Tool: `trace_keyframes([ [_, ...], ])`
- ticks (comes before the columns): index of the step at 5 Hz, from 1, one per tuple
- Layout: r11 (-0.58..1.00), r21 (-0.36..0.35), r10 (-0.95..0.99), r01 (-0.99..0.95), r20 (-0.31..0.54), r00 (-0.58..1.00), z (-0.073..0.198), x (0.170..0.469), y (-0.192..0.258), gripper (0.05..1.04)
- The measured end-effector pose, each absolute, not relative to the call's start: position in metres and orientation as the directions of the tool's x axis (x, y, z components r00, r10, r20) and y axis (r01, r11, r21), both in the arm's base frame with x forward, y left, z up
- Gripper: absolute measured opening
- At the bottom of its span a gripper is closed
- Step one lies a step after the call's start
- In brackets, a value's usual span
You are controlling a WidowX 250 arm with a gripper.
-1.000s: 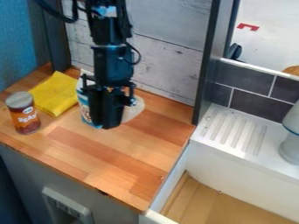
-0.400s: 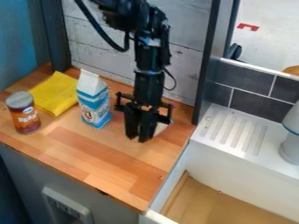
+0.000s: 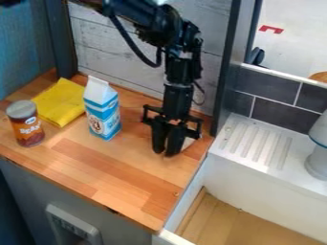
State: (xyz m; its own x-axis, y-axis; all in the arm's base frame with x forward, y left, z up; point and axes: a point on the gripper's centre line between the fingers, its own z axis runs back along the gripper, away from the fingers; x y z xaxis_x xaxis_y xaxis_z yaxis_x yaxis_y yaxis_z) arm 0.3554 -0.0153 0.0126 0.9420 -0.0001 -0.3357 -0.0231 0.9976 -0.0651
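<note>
One fixed camera looks down at a slant from in front of the wooden counter (image 3: 121, 165), facing the plank wall (image 3: 105, 55), fairly near, perhaps slightly above head height, with the white sink (image 3: 268, 179) at right.

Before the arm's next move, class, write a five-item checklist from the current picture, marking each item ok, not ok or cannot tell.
1. Carton upright, with a gap between it and the tool: ok.
2. Can standing upright on the counter, away from the tool: ok.
3. Yellow cloth out of the tool's way: ok; it lies behind the can, on the far side of the carton.
4. Pale thing by the tool in full sight: not ok; the tool hides part of it.
5. Tool's grip on the pale thing: cannot tell; the contact is hidden.
</note>
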Motion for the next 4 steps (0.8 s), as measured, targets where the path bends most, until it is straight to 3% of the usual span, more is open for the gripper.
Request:
trace_keyframes([
  [2,0.993,-0.091,0.035,-0.073,-0.359,0.933,0.009,0.367,-0.021,0.381],
  [3,0.990,-0.071,0.088,-0.121,-0.357,0.930,0.009,0.349,-0.020,0.679],
  [4,0.985,-0.075,0.127,-0.152,-0.267,0.955,0.033,0.347,-0.015,0.959],
])
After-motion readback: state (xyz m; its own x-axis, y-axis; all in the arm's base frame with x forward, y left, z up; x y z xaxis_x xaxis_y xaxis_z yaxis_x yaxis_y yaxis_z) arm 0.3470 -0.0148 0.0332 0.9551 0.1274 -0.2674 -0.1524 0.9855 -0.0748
